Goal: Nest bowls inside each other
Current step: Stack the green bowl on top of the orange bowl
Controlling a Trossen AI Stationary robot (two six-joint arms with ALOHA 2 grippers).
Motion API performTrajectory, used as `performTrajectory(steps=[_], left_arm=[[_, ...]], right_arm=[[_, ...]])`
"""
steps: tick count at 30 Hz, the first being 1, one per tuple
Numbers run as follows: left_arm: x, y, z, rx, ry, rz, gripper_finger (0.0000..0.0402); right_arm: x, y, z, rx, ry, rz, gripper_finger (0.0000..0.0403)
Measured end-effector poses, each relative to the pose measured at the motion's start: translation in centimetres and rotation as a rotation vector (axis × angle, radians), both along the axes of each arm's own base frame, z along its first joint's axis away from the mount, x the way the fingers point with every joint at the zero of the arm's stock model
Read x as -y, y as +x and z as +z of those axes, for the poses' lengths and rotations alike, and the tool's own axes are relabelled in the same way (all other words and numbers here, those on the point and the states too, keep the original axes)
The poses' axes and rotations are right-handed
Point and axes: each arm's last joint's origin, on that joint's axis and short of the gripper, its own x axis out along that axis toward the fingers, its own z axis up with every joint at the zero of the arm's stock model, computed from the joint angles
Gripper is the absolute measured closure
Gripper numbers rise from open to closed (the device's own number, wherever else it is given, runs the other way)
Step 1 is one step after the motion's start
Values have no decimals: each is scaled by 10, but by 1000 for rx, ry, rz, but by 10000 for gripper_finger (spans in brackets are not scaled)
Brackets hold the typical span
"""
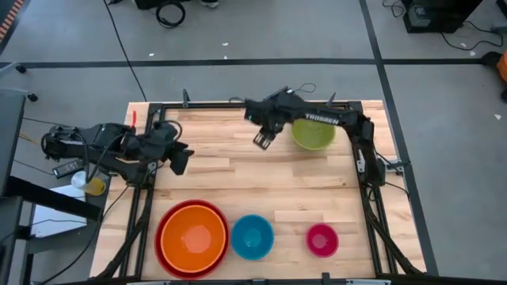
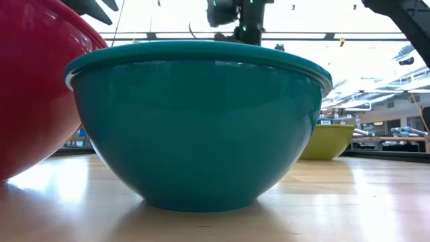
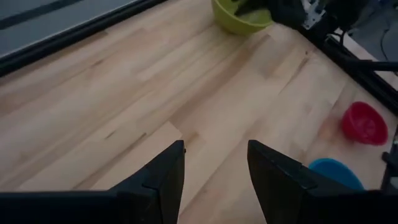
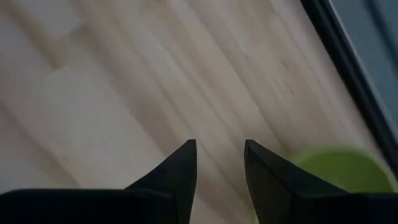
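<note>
- While both arms hang above the wooden desk [image 1: 238, 170], no bowl is held by either one.
- Landmark for places: the blue bowl [image 1: 252, 237], sitting near the desk's front edge in the high view.
- Orange bowl [image 1: 192, 236] sits nested inside the red bowl [image 1: 162, 237]; the pair stands just beside the blue bowl, on the left arm's side, rims nearly touching.
- Magenta bowl [image 1: 322, 240] stands alone on the other side of the blue bowl, apart from it, in the same front row.
- Green bowl [image 1: 313, 133] stands well apart from the blue bowl, toward the far edge on the right arm's side; the right arm's forearm crosses above part of it.
- Right gripper [image 1: 263, 140] hangs over bare desk just beside the green bowl, far from the blue bowl; its wrist view shows both fingers [image 4: 180, 171] spread with wood grain visible between them, nothing pinched.
- Left gripper [image 1: 180, 162] hangs over bare desk behind the red bowl, toward the far edge, near the desk's left edge; fingers [image 3: 165, 177] spread, nothing between them.
- Low view: blue bowl fills the foreground, upright on the desk.
</note>
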Motion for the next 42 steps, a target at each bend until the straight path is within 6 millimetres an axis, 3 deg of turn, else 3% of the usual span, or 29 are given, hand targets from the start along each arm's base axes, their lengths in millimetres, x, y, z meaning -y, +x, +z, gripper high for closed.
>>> performTrajectory(steps=[5,15,28,33,37,42], left_arm=[[7,0,-1,5,23,0,225],[13,10,-6,-27,36,9,225],[19,29,-18,-128,73,-12,226],[19,30,-19,-131,58,-11,226],[19,30,-19,-123,40,7,226],[19,30,-19,-122,38,9,226]], right_arm=[[21,-14,-18,-108,22,-88,264],[46,-45,-81,-330,79,-241,246],[42,-47,-119,-296,77,-274,237],[41,-49,-122,-317,79,-252,293],[25,-44,-120,-330,77,-142,381],[-21,-24,-100,-172,27,20,367]])
